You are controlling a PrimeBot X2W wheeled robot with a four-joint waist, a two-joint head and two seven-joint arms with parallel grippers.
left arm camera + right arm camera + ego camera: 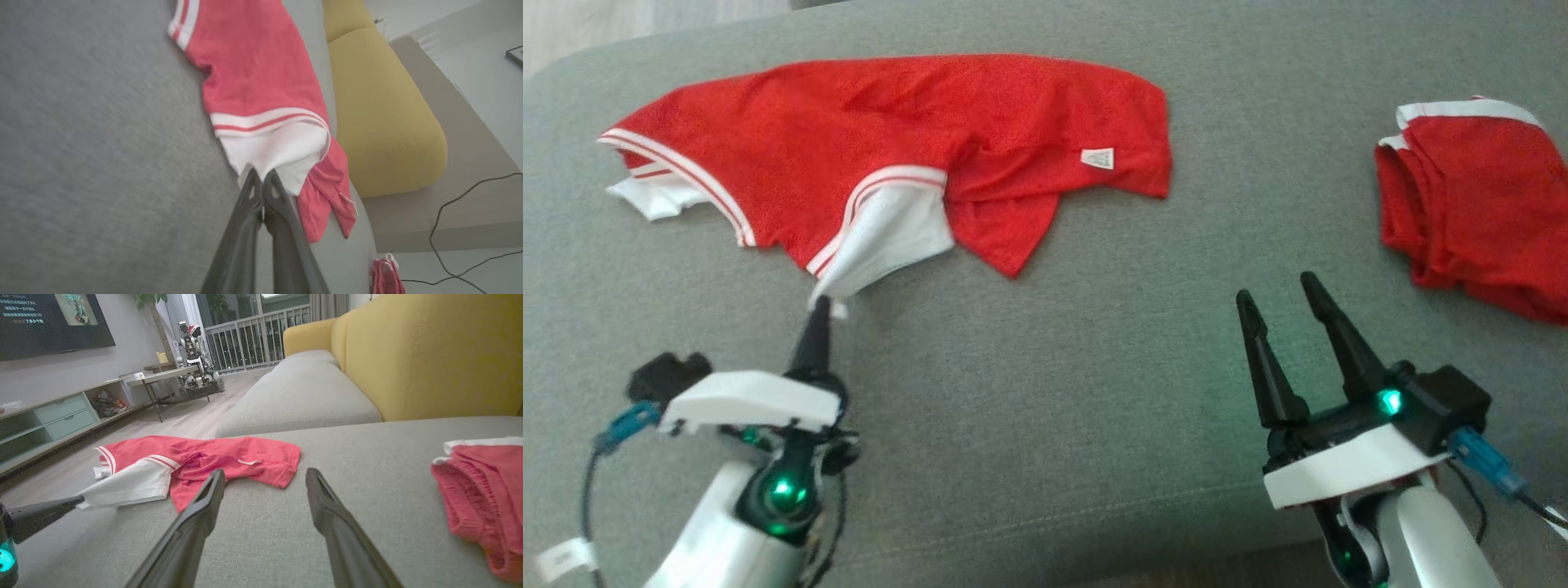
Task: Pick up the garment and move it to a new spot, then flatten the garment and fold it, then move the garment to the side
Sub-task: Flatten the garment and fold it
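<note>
Left claw [822, 305] pinches the red garment [890, 122] — right claw [1277, 287] gapes.

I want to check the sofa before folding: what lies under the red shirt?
The shirt lies on the grey cushion, which shows all around its edges. The left fingers pinch its white sleeve. Whatever the cloth itself covers cannot be seen.
</note>
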